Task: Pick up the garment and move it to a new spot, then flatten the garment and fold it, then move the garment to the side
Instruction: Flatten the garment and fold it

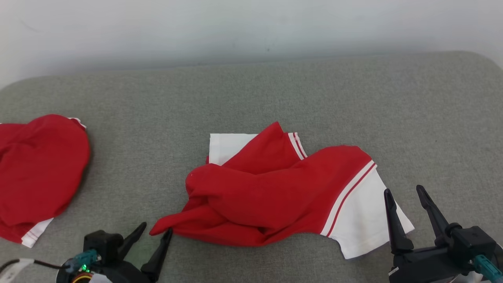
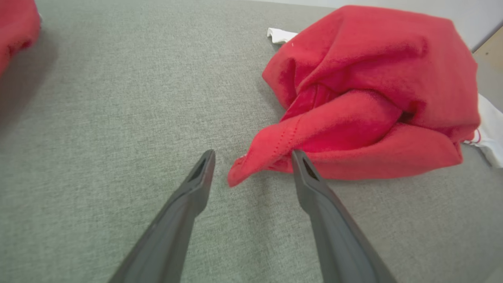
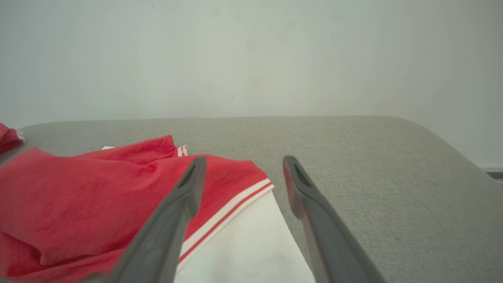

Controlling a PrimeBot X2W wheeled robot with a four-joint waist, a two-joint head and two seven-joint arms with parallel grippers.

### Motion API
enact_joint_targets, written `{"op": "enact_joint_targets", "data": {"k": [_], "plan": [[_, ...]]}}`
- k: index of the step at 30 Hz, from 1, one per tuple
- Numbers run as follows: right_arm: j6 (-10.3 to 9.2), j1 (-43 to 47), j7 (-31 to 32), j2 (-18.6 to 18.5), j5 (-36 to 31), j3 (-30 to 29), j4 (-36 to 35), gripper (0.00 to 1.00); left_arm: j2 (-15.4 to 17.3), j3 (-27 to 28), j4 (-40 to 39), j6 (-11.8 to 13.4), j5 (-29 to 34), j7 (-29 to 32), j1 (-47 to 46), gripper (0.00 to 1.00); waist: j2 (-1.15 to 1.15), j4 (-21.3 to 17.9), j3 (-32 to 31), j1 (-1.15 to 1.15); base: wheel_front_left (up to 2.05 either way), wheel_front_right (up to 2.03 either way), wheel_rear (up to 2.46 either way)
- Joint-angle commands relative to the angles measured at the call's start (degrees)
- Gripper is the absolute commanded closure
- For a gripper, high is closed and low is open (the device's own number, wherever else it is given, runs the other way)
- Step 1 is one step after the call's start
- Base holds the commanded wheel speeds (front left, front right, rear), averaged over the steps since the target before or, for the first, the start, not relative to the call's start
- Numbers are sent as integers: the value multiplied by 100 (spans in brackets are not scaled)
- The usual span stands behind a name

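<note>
Garment: red with white panels and red-white stripe trim, crumpled in a loose heap in the middle of the grey padded desk, towards its near edge. Not flat and not folded. One white corner pokes out at the far left of the heap. A bigger white panel is spread flat at the near right. A red corner trails off to the near left.

Left end effector: fingers spread and holding nothing. It sits low at that near-left red corner. In the left wrist view the end effector has the pointed red tip of the garment lying between its two fingers. The finger on that view's right is right against the cloth edge, but I can't tell if it actually touches.

Right end effector: fingers spread and holding nothing, at the white panel's right edge. In the right wrist view the end effector points along the desk with the white panel and stripe of the garment under and between its fingers. They don't touch the cloth.

Second red garment: bunched at the left edge of the desk, well apart from the first, with a white striped hem at its near side. It also shows at the left edge in both wrist views.

Plain pale wall behind the desk.
</note>
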Motion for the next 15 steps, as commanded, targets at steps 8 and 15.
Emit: {"op": "enact_joint_targets", "data": {"k": [8, 15], "plan": [[0, -127, -122, -37, 50, -22, 99, 0, 170, -165, 159, -301, -688, 389, -265, 100, 0, -163, 230, 0, 0, 0, 0], [0, -68, -106, -31, 43, -128, 108, 0, 503, -471, -735, -356, -1646, 1144, -13, 100, 0, -73, 243, 0, 0, 0, 0]]}}
